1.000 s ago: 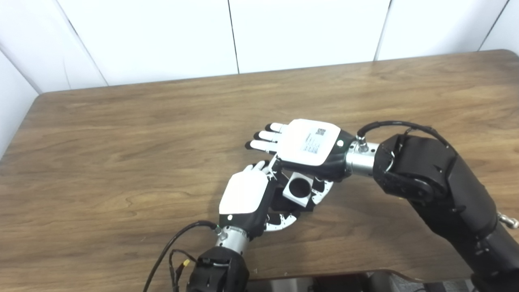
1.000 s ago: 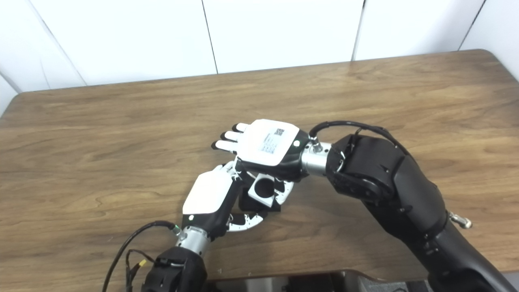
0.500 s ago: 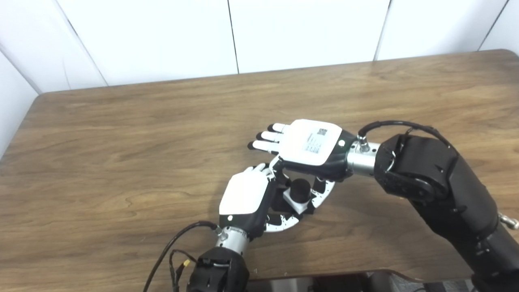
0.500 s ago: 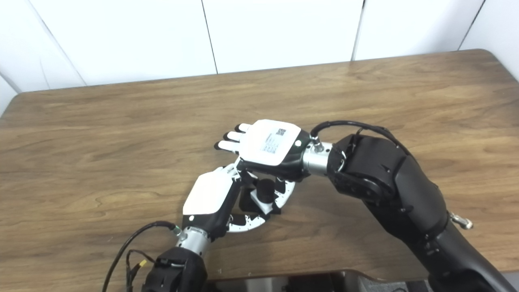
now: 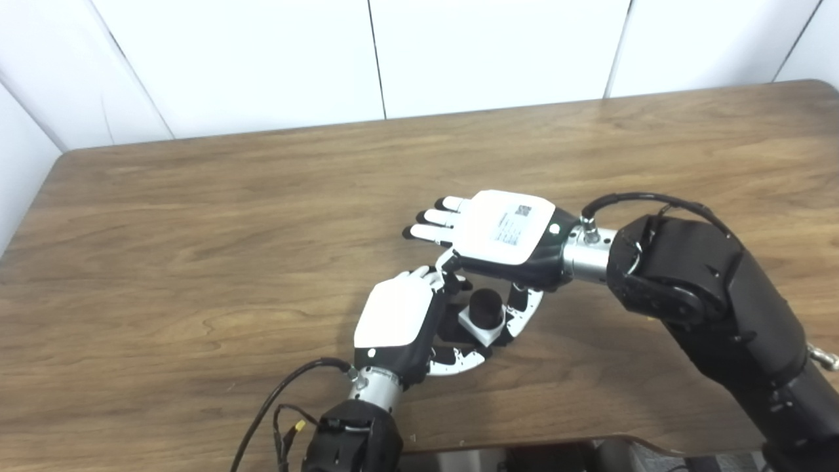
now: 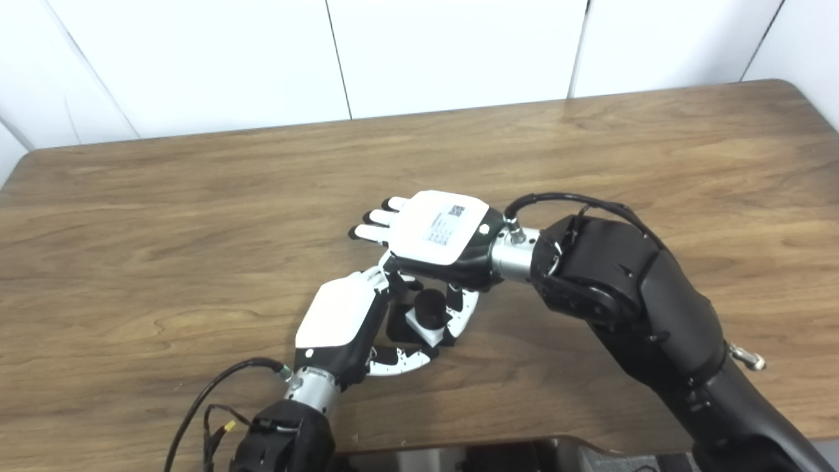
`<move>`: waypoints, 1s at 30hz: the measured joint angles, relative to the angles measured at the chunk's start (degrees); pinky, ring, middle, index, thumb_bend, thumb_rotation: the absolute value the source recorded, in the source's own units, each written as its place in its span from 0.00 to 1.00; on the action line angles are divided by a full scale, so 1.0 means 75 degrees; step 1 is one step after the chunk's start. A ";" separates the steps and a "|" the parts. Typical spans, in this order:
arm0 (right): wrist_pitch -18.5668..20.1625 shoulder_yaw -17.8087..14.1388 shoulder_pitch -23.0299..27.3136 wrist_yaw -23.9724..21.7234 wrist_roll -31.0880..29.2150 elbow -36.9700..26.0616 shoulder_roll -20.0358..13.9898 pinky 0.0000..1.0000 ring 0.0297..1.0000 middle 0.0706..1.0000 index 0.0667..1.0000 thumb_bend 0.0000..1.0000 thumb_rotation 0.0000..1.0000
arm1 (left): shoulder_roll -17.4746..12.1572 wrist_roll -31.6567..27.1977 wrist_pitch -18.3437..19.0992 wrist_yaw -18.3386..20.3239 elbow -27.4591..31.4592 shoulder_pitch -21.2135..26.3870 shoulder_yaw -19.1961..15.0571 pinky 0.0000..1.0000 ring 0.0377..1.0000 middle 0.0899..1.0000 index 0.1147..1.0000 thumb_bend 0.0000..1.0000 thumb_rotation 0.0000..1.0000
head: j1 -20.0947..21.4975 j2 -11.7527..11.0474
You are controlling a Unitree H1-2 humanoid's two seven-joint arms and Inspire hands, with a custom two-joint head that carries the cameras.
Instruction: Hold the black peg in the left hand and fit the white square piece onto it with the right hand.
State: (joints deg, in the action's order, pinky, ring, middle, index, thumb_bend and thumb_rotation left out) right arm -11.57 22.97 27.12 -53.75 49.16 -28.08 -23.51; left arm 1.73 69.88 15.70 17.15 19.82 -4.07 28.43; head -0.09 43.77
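Peg [image 5: 486,303] stands through the white piece [image 5: 482,321] while your left hand [image 5: 400,318] grips it, right hand [image 5: 505,236] open above.

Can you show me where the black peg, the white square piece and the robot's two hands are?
black peg [image 5: 486,303], left eye view, on its rounded top.
white square piece [image 5: 476,323], left eye view, on its near white face.
left hand [image 5: 396,313], left eye view, on its white back.
right hand [image 6: 438,229], right eye view, on its white back.

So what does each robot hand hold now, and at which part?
The left robot hand grips the black peg at its base. The right robot hand hovers over the white square piece; contact cannot be told.
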 measured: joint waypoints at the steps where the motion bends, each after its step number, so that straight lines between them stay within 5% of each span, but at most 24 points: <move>1: 0.0001 -0.0010 0.0000 0.0000 -0.0002 0.0000 0.0001 1.00 1.00 1.00 0.64 0.93 0.27 | 0.0001 -0.0005 0.0000 -0.0016 -0.0001 -0.0001 -0.0007 0.91 0.91 0.84 0.77 0.83 0.36 | 0.0000 -0.0012; 22: 0.0357 -0.0421 0.0015 -0.0011 -0.0199 0.0004 0.0002 1.00 1.00 1.00 0.66 0.92 0.32 | -0.0062 -0.0322 0.0181 0.0271 0.0102 0.0061 -0.0465 0.98 0.94 0.88 0.81 0.85 0.45 | 0.0000 -0.0024; 30: 0.0998 -0.0874 0.0013 -0.0057 -0.0627 -0.0090 -0.0094 1.00 1.00 1.00 0.68 0.91 0.36 | -0.0142 -0.0322 0.0222 0.0430 0.0137 0.0127 -0.0701 0.97 0.95 0.89 0.83 0.86 0.49 | 0.0035 -0.0023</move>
State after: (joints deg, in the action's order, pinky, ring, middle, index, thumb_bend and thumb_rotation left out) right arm -4.08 16.42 27.22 -54.18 44.45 -28.75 -24.21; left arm 0.67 67.47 17.37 20.37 20.85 -3.12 23.17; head 0.17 43.59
